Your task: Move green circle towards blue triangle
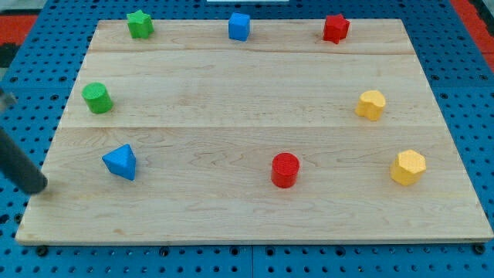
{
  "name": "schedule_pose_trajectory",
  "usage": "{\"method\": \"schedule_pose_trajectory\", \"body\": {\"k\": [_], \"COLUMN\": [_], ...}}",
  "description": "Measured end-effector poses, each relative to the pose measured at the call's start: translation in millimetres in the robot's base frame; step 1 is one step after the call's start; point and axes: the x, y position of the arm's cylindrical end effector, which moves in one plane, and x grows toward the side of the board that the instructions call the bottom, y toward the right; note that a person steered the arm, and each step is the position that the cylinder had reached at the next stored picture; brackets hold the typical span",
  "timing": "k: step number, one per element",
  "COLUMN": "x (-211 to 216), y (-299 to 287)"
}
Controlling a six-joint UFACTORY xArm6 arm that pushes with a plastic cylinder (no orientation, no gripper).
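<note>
The green circle [98, 98] stands near the board's left edge, in the upper half. The blue triangle [120, 162] lies below it and slightly to the right, about a block's width of bare wood between them. My rod comes in from the view's left edge and my tip [40, 186] rests at the board's left edge, to the left of and a little below the blue triangle, well below the green circle. It touches neither block.
A green star [140, 24], a blue cube-like block [239, 26] and a red star [336, 28] line the top edge. A yellow heart [371, 104], a yellow hexagon [407, 167] and a red circle [285, 170] sit at the right and bottom middle.
</note>
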Motion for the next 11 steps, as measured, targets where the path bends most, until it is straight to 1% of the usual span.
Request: {"method": "schedule_pose_trajectory", "body": {"k": [1, 2, 3, 4, 5, 6, 7, 8, 9, 10, 11], "x": [-19, -19, -20, -56, -91, -135, -159, -155, -182, -160, -118], "y": [76, 171, 102, 35, -16, 30, 28, 50, 76, 104, 120]}}
